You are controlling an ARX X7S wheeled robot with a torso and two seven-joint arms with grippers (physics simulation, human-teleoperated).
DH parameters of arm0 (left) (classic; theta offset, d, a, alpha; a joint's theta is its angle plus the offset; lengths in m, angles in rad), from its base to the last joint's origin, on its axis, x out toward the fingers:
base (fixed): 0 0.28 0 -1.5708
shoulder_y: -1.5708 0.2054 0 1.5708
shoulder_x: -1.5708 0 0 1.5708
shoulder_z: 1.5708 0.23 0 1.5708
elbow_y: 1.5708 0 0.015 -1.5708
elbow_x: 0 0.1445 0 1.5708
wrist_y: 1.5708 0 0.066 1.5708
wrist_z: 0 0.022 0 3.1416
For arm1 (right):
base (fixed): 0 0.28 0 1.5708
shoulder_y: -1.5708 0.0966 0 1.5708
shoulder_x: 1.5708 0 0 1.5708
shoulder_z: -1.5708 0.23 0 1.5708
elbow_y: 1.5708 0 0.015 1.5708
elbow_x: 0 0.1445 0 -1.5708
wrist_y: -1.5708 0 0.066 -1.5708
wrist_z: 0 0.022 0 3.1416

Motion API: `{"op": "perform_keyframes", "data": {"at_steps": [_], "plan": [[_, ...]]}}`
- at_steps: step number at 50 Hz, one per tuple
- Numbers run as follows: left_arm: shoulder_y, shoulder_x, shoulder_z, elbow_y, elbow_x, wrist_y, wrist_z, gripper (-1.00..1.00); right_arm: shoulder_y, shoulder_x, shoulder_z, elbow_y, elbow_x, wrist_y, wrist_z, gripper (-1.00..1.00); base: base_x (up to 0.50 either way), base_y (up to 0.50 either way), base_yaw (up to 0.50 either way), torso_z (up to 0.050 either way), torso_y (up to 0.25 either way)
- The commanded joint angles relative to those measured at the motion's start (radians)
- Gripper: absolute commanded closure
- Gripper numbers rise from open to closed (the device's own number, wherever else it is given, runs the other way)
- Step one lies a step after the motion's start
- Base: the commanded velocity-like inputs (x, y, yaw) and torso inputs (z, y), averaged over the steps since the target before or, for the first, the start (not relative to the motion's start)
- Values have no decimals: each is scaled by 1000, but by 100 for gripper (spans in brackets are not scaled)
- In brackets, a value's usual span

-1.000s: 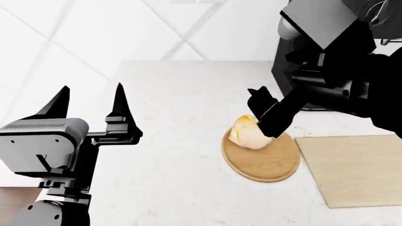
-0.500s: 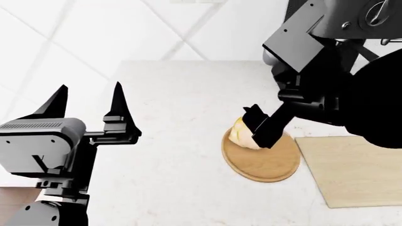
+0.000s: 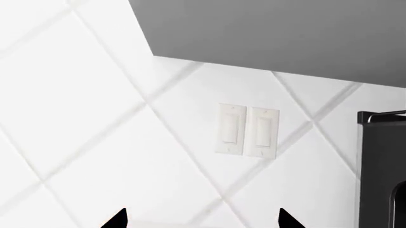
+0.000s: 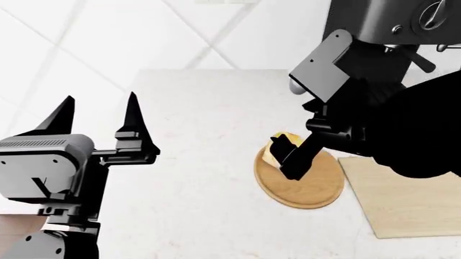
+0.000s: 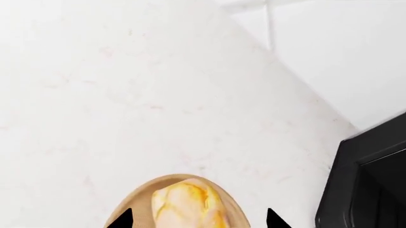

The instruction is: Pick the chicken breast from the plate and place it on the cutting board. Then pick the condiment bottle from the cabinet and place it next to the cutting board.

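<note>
Jaws, right gripper [image 5: 197, 219]: spread wide, holding nothing; the two black fingertips stand either side of the chicken breast [image 5: 188, 204] with a gap on each flank, as the right wrist view shows. Whether they touch it cannot be told.

Jaws, left gripper [image 4: 97, 116]: parted, empty, raised well away from the plate [image 4: 310, 189] on its far side from the cutting board.

Chicken breast: smooth egg-shaped lump, cream with yellow patches, lying on the plate near the rim farthest from the cutting board [image 4: 407, 194]. Likely soft, light and somewhat slippery; rounded flanks may squirt out under a hard squeeze. Best hold, by judgement: across the narrow middle, fingers low on the sides, closing gently.

Plate: round tan wooden disc on the pale counter [image 4: 202, 135], just beside the cutting board, not touching.

Cutting board: pale rectangle, bare where it shows, partly covered by the right arm.

Condiment bottle: not in view.
</note>
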Motion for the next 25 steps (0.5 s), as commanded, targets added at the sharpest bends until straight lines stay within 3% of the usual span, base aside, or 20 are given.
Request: {"op": "perform_keyframes", "data": {"at_steps": [1,25], "plan": [[-1,-7,-1,2,-9,3,-9,-100,-44,3,-25,1,-56,-43,-47,-100,0,0,0,0,0],[0,-18,6,-3,-14,14,-18,-100,-117,5,-78,28,-154,-119,-107,-100,0,0,0,0,0]]}}
